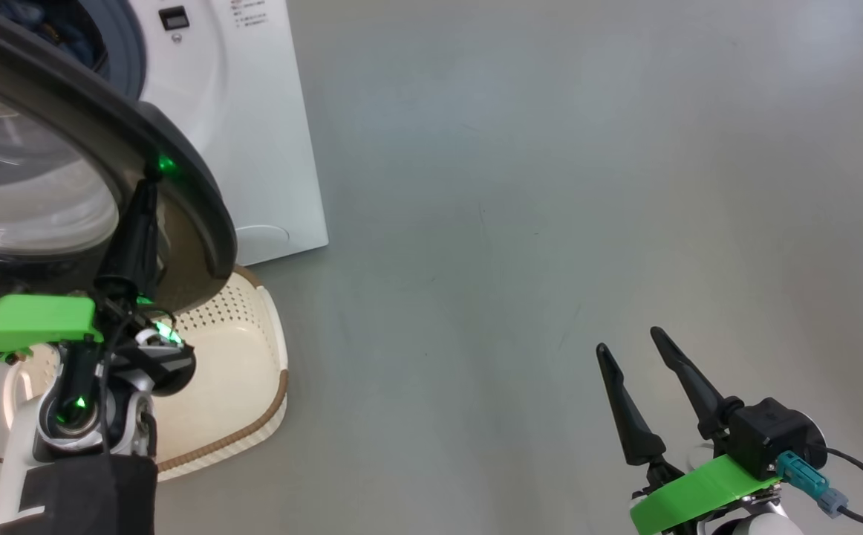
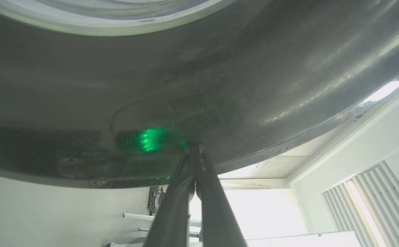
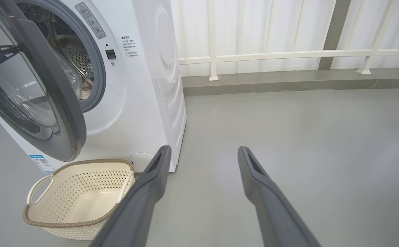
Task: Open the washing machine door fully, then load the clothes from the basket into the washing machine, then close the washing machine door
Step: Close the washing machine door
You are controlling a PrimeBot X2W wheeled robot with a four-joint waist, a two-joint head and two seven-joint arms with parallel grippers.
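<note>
Nearest to us, our right gripper hangs over the grey floor. Its two fingers are spread wide with nothing between them, and it is well apart from the machine. In the right wrist view, the same gripper points toward the floor beside the washer.

Our left gripper has its fingers pressed together and pinches nothing. In the left wrist view, its tips touch the glossy black rim of the washing machine door.

The basket stands on the floor just in front of the washing machine, partly under the door. The washing machine door is partly open, and its glass bowl faces the drum.

In the drum opening we see some dark bluish clothes, but they are too dim to tell more. Farther back, a white railing runs along the wall.
</note>
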